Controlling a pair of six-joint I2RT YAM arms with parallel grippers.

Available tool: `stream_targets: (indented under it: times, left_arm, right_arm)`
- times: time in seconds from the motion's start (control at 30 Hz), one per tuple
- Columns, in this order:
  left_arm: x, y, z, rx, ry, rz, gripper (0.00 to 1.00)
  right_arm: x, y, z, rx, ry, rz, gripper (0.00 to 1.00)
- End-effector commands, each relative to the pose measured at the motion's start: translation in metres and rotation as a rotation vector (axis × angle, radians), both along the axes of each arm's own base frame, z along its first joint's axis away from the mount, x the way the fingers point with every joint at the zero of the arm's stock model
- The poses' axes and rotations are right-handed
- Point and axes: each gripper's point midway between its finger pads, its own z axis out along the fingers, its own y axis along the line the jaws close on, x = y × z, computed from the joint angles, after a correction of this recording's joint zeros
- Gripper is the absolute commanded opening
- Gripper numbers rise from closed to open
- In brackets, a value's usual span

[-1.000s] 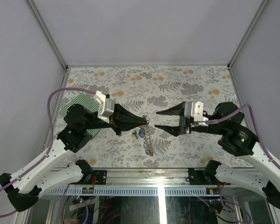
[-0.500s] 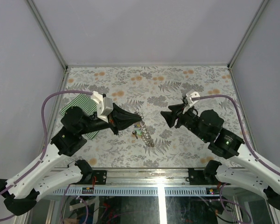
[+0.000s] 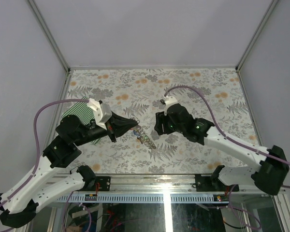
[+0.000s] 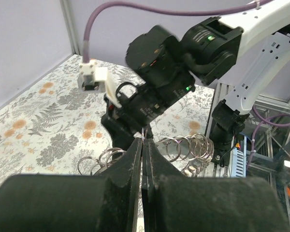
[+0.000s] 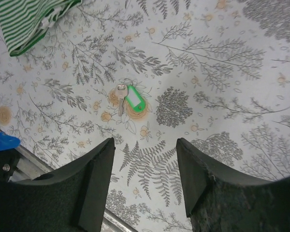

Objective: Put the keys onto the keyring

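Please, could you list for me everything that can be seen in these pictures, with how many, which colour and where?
key with green tag: one, silver key with a green tag, lying flat on the table under the right gripper
keyring: one, grey metal chain of rings, hanging from the left gripper near the table's middle
striped cloth: one, green and white, left side of the table
table: one, grey and orange flower pattern
blue thing: one, at the table's edge, too little visible to name
arms: two, white and black, left arm and right arm
left gripper: black, shut on the keyring
right gripper: black, open, above the key
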Motion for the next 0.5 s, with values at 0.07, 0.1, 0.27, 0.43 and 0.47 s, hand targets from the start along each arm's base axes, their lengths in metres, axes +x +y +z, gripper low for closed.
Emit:
stream_targets:
  times: [0.07, 0.1, 0.27, 0.43, 0.47]
  left_arm:
    - [-0.004, 0.021, 0.030, -0.045, -0.067, 0.070, 0.00]
    - [-0.005, 0.023, 0.030, -0.046, -0.064, 0.073, 0.00]
    - [-0.011, 0.032, 0.032, -0.055, -0.060, 0.090, 0.00]
    - [-0.018, 0.038, 0.034, -0.060, -0.053, 0.086, 0.00]
    - [-0.020, 0.040, 0.035, -0.060, -0.053, 0.085, 0.00]
  right_arm:
    - [0.013, 0.049, -0.017, 0.032, 0.116, 0.065, 0.61]
    - [0.017, 0.053, -0.025, 0.019, 0.135, 0.059, 0.60]
    - [0.029, 0.082, -0.053, -0.072, 0.231, 0.051, 0.55]
    - [0.026, 0.105, -0.088, -0.210, 0.287, 0.054, 0.54]
    - [0.026, 0.108, -0.094, -0.233, 0.295, 0.050, 0.54]
